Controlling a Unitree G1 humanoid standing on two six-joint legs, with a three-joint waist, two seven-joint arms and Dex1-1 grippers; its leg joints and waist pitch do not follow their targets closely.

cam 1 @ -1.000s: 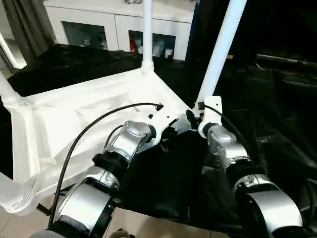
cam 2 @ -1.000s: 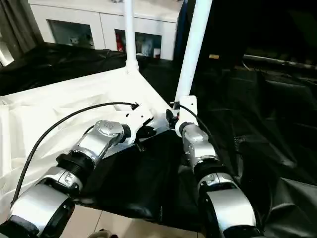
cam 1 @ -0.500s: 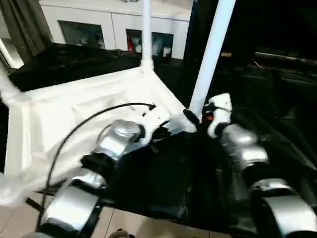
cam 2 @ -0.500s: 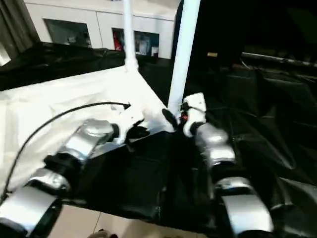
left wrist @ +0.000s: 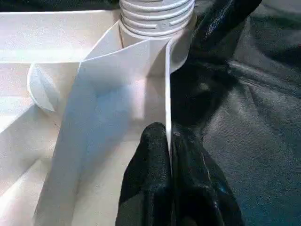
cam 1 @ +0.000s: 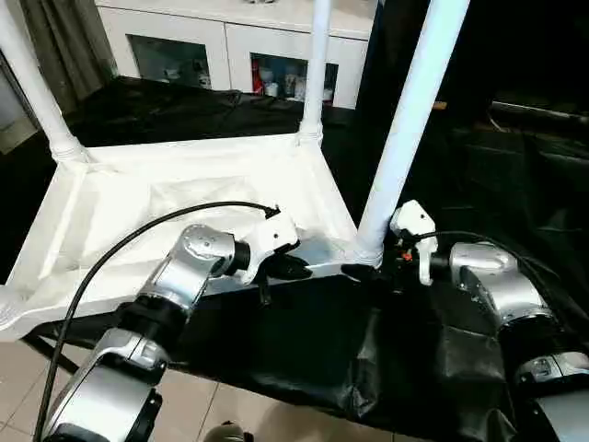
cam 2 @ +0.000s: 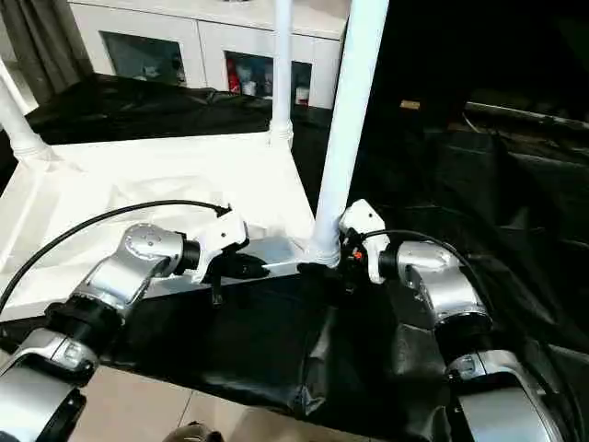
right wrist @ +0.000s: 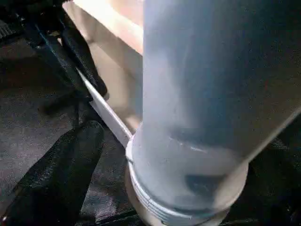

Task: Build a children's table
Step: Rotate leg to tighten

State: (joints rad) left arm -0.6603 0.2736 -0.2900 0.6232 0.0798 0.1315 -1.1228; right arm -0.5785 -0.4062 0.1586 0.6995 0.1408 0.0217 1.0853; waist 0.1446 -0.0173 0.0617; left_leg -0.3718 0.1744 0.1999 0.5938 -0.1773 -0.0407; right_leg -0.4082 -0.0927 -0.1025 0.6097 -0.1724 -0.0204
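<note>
Even indoor light, sharp head views, dark cloth point(cam 1: 304, 350) underexposed, right wrist view blurred close-up

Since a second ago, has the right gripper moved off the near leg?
No. The right gripper is still beside the near leg's base, turned and opened wider.

Left hand point(left wrist: 170, 155) pinched closed; right hand point(cam 1: 373, 272) spread, both forearms angled inward.

Upturned table point(cam 1: 175, 198) on cloth point(cam 1: 304, 341), cabinet point(cam 1: 230, 41) behind
</note>
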